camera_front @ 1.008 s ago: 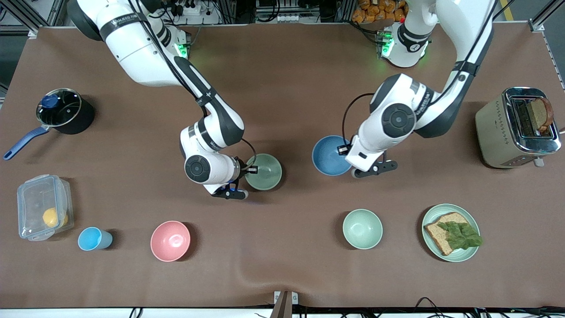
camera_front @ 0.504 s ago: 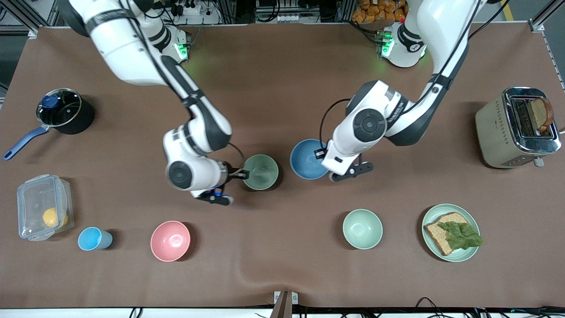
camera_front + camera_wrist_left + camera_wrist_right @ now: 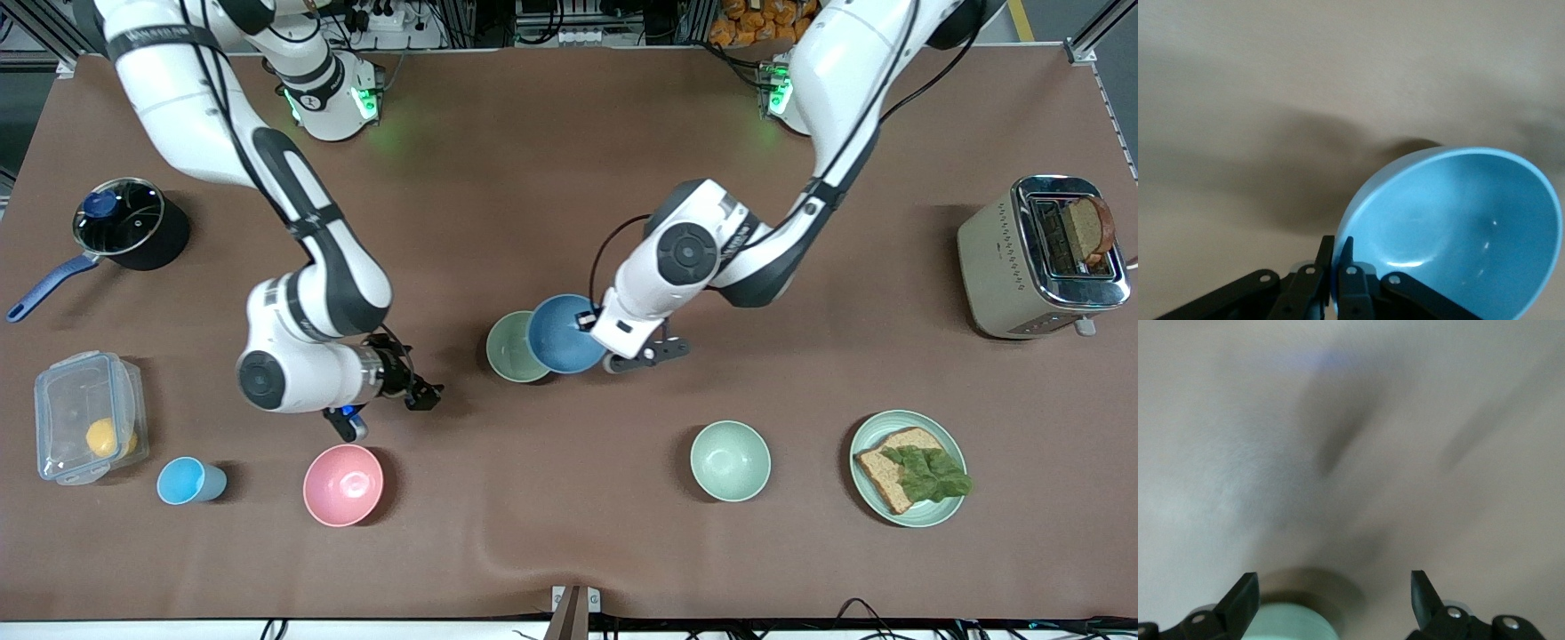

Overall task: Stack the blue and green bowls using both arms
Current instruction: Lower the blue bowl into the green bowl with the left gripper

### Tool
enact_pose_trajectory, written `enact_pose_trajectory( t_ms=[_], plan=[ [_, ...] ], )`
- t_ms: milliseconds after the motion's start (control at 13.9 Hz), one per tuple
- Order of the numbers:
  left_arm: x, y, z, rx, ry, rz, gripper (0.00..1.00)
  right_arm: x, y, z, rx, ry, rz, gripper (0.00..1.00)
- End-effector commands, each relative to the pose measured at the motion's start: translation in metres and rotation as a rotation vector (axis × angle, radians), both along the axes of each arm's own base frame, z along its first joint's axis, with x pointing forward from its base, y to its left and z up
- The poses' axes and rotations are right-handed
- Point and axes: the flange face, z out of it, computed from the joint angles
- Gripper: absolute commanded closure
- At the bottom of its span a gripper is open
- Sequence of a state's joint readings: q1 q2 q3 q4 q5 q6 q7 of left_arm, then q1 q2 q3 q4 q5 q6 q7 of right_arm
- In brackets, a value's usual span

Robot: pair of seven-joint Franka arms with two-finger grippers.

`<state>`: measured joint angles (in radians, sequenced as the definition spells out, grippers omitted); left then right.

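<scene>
The blue bowl (image 3: pixel 562 336) hangs tilted in my left gripper (image 3: pixel 590 324), which is shut on its rim. It overlaps the edge of the sage-green bowl (image 3: pixel 509 348) on the side toward the left arm's end; I cannot tell if they touch. The green bowl rests on the brown table. In the left wrist view the fingers (image 3: pixel 1347 270) pinch the blue bowl's (image 3: pixel 1458 233) rim. My right gripper (image 3: pixel 425 393) is open and empty, beside the green bowl toward the right arm's end. In the right wrist view a green bowl edge (image 3: pixel 1288 625) shows between the spread fingers (image 3: pixel 1241 593).
A pink bowl (image 3: pixel 343 484) and a light-blue cup (image 3: pixel 189 480) lie nearer the camera than the right gripper. A pale mint bowl (image 3: pixel 730 460) and a plate (image 3: pixel 892 418) with bread sit near the front. A toaster (image 3: pixel 1040 258), pot (image 3: pixel 129 222) and plastic box (image 3: pixel 89 416) stand at the table's ends.
The left arm carried the blue bowl toward the right arm's end until it overlaps the green bowl. The right gripper let go of the green bowl's rim, opened and drew back.
</scene>
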<state>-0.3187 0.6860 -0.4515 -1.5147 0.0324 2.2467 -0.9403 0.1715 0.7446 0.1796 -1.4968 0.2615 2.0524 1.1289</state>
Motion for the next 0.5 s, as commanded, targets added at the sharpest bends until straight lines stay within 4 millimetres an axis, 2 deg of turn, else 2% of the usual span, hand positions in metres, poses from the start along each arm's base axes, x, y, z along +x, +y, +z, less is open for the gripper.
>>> enact_pose_trajectory(
  t_ms=[0, 216, 432],
  plan=[
    [-0.001, -0.022, -0.008, -0.041, -0.033, -0.017, 1.0, -0.006, 0.029, -0.033, -0.027, 0.017, -0.166, 0.0],
    [-0.01, -0.038, -0.026, -0.032, -0.057, -0.037, 1.0, -0.009, 0.033, -0.048, -0.034, 0.021, -0.197, 0.0],
    [-0.013, -0.049, -0.036, -0.017, -0.09, -0.048, 1.0, -0.011, 0.043, -0.051, -0.04, 0.017, -0.222, 0.0]
  ],
)
